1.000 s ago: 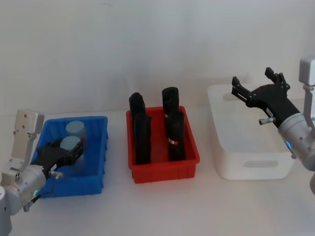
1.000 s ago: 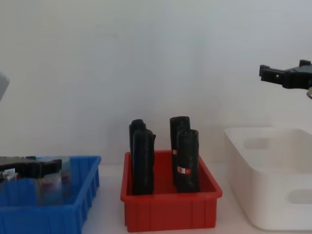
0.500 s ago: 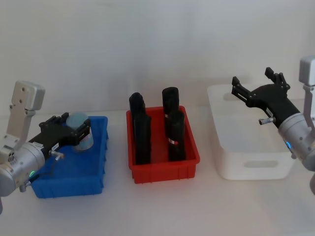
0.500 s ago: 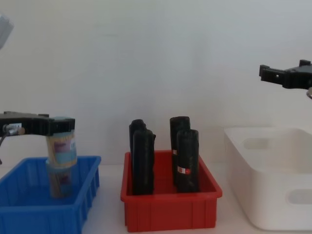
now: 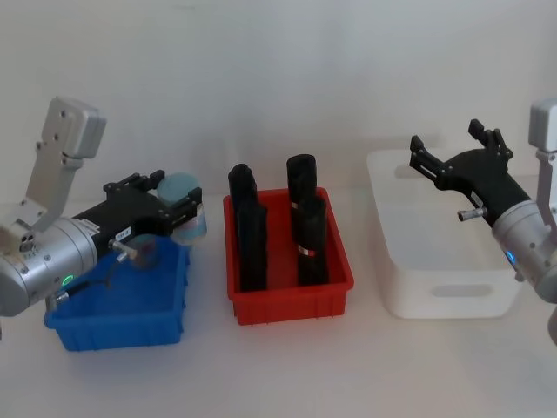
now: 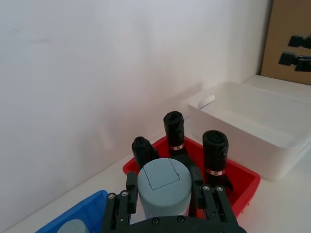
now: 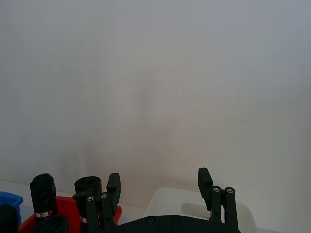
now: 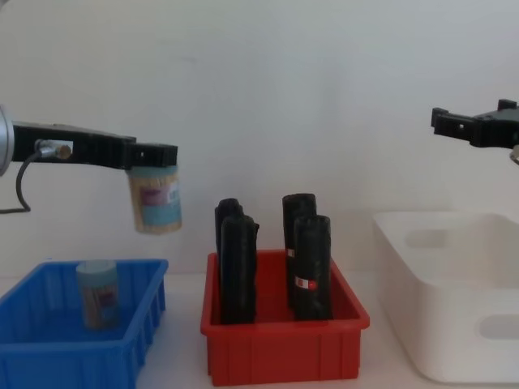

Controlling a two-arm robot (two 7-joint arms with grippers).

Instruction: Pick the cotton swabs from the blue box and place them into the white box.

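My left gripper (image 5: 178,209) is shut on one tub of cotton swabs (image 8: 156,203), a clear tub with a pale blue lid (image 6: 163,187). It holds the tub in the air above the right end of the blue box (image 5: 122,300), close to the red bin. A second tub of cotton swabs (image 8: 97,293) stands upright inside the blue box (image 8: 73,356). The white box (image 5: 435,252) sits at the far right, seen too from the chest as the white box (image 8: 454,324). My right gripper (image 5: 446,137) hovers open above its left rim, holding nothing.
A red bin (image 5: 291,279) with several tall black rolls (image 8: 312,267) stands between the blue box and the white box. The rolls rise well above the bin's rim. A plain white wall runs close behind the table.
The left gripper has lifted one tub out of the blue box and carried it up and to the right, toward the red bin. The right arm has not moved.
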